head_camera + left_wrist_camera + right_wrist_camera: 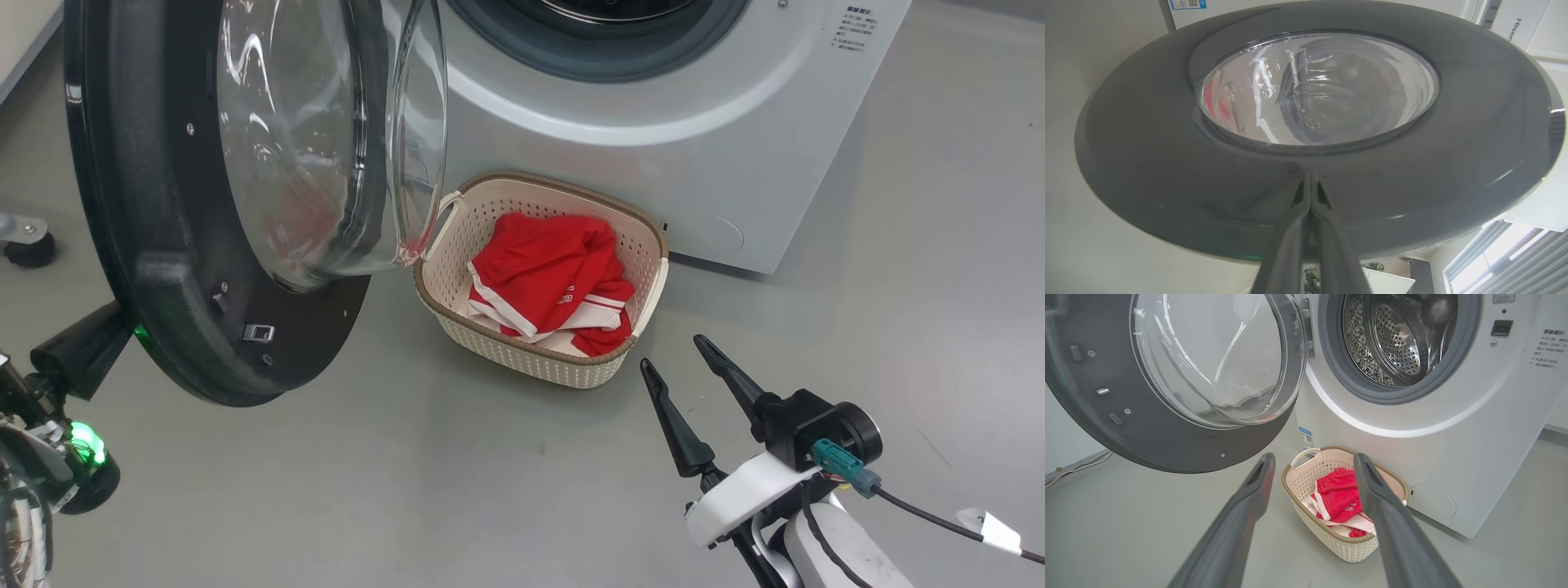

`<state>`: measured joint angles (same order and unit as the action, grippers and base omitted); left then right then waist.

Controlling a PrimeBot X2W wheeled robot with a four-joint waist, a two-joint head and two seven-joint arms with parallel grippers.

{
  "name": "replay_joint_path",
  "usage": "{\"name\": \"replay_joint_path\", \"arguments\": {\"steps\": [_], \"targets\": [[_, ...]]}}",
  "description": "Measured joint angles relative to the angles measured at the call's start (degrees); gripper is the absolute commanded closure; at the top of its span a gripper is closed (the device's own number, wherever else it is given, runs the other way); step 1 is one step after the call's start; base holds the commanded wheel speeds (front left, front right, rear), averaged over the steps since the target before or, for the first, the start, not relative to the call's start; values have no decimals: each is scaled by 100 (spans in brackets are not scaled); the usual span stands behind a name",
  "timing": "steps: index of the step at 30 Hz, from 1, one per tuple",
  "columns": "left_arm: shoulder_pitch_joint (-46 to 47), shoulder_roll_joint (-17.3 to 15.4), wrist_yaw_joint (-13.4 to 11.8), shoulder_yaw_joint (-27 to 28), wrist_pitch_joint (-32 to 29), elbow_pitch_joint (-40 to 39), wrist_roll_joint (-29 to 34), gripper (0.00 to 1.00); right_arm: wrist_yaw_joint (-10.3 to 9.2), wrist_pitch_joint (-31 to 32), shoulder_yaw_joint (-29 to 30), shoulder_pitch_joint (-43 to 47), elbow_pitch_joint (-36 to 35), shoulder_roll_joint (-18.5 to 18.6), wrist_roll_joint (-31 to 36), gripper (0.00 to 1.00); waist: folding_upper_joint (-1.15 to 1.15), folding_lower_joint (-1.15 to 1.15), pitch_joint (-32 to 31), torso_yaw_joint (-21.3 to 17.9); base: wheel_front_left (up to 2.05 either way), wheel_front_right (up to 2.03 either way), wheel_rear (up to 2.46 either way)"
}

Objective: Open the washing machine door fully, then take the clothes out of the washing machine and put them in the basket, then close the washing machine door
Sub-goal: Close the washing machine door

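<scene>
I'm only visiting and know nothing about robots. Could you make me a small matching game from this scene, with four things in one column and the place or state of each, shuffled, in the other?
Things
1. washing machine door
2. clothes
3. left gripper
4. right gripper

Places and states
A. fingers spread apart, holding nothing
B. lying in the basket
C. swung wide open
D. fingers pressed together, tips at the door's black rim

Right pairs: 1-C, 2-B, 3-D, 4-A
</scene>
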<state>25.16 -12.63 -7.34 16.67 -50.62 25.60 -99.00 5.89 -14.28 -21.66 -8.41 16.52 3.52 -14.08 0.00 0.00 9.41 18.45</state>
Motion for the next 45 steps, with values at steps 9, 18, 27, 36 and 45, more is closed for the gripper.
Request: {"name": "replay_joint_path", "arguments": {"steps": [9,18,27,36,45], "targets": [[-202,81,0,-41,-230,-374,-116,100,0,0,-32,-53,43,-1,0,0,0,0,25,-209,0,0,0],[-540,341,0,-267,-453,-749,-296,100,-9,0,24,-55,49,-3,-1,0,0,0,7,-506,0,0,0],[-766,720,0,-396,-475,-994,-428,100,-51,0,59,-58,15,-9,-47,0,0,0,-9,-857,0,0,0],[-856,865,0,-434,-316,-1133,-520,100,-102,0,79,-76,-38,-15,-54,0,0,0,15,-1225,0,0,0],[-876,947,0,-402,11,-1213,-641,100,-149,0,81,-76,-100,-23,-91,0,0,0,117,-1733,0,0,0]]}}
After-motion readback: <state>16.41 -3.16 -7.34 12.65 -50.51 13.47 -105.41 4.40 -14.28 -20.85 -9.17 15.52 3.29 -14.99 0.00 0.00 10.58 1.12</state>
